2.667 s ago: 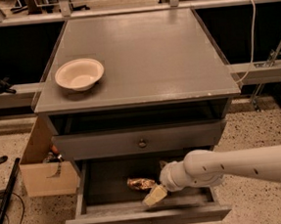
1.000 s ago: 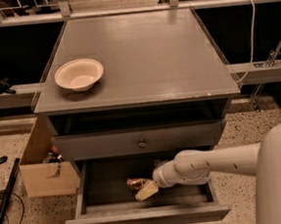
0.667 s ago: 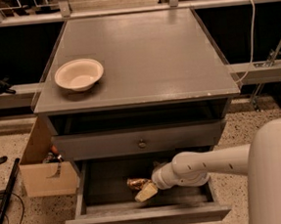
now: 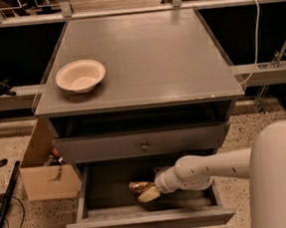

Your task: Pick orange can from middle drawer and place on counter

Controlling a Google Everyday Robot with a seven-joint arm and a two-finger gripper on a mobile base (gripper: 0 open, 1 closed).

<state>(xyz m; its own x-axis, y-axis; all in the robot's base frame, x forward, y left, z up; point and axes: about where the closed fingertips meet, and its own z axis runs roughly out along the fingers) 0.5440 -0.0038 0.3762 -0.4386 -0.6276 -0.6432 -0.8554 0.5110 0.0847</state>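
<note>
The orange can (image 4: 139, 187) lies on the dark floor of the open middle drawer (image 4: 85, 196), near its middle. My gripper (image 4: 151, 191) reaches into the drawer from the right at the end of the white arm, its pale fingertip touching the can's right side. The grey counter (image 4: 148, 55) lies above.
A cream-white bowl (image 4: 80, 76) sits on the counter's left side. A closed grey drawer front with a round knob (image 4: 144, 146) is above the open drawer. A cardboard box (image 4: 43, 169) stands on the floor to the left. A white cable (image 4: 256, 31) hangs at the right.
The arm has moved left inside the drawer, bringing the gripper from beside the can to touching it. The can has stayed in place.
</note>
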